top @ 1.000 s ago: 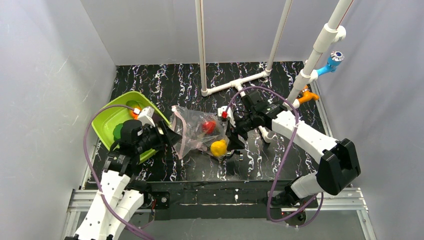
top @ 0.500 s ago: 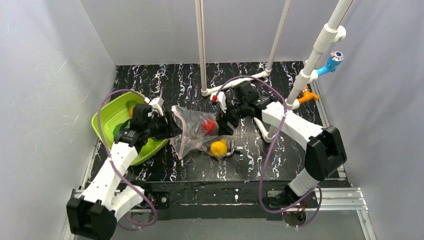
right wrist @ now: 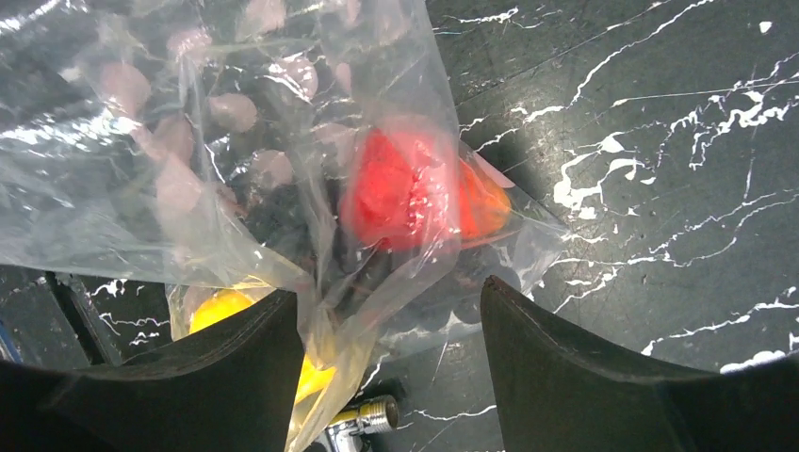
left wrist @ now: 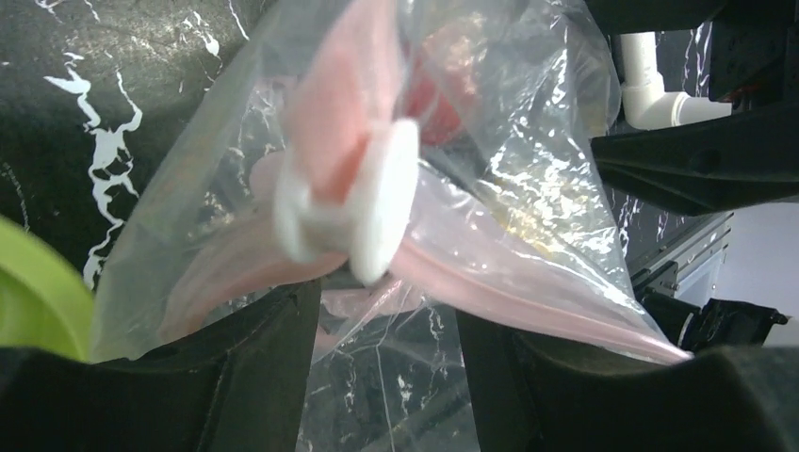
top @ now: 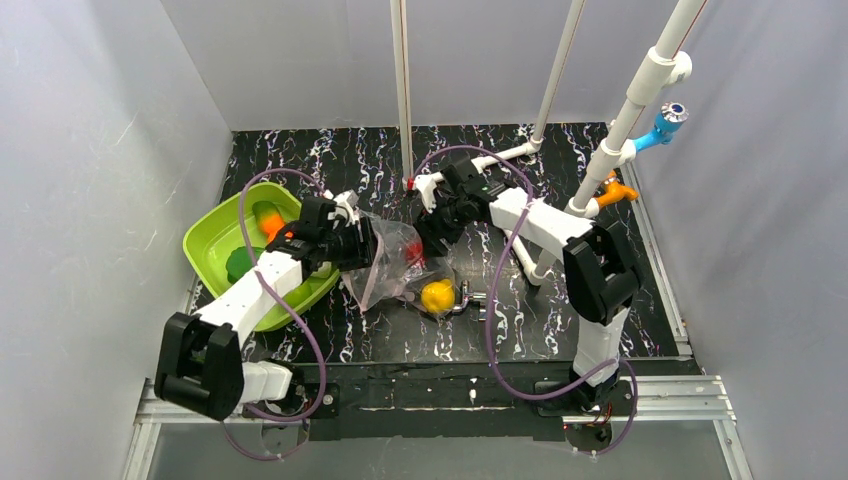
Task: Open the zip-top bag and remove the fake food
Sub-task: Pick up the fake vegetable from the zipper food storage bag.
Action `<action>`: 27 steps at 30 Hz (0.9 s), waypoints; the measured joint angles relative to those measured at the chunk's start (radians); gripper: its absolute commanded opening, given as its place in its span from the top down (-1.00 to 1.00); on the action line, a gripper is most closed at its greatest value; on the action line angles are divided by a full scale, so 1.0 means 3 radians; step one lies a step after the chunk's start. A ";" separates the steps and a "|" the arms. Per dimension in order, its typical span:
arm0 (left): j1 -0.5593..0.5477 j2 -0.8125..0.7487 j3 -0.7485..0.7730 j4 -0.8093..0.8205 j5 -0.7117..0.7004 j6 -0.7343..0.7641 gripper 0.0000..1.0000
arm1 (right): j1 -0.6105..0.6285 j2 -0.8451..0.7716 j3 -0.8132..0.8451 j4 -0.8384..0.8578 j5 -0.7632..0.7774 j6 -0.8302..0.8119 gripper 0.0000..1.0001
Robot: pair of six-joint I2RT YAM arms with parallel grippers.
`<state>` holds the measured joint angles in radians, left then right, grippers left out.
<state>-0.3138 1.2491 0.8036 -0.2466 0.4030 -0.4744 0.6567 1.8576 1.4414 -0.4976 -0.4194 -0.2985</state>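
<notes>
Zip-top bag (top: 395, 275) of clear, crinkled plastic lies near the middle of the black marbled table (top: 330, 160), between my two claws. Its mouth points toward my left claw (left wrist: 389, 315) and its closed end toward my right claw (right wrist: 391, 297).

A pale pink zip strip (left wrist: 528, 301) runs along the mouth and carries a white slider (left wrist: 363, 202). Seen from my left wrist, the strip is bunched and folded at the slider, and the film fans out shiny and wrinkled behind it. My left claw's fingers stand apart, with the strip and slider sitting between and just above them; whether they touch the plastic I cannot tell.

Inside the bag a red piece (right wrist: 400, 188) shows through the film, tinted orange on one side. A yellow bell pepper sits under the film at the bag's near corner. My right claw's fingers are spread wide over the closed end, the red piece framed between them, gripping nothing.

A small metal fitting (right wrist: 366, 414) lies on the table just beside the bell pepper. To the left, a lime-green tray (top: 200, 240) holds an orange fruit (top: 268, 220) and a green round fruit (top: 240, 265) — my left arm reaches across its near rim.
</notes>
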 measured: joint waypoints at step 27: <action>-0.0340 0.0730 -0.0324 0.1209 -0.0267 -0.0600 0.20 | -0.0004 0.0556 0.0387 -0.0028 -0.0317 0.0301 0.45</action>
<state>-0.4156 1.4681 0.7063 0.1162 0.3229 -0.6544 0.6556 2.0243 1.5574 -0.5060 -0.5144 -0.2081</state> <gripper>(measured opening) 0.336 0.351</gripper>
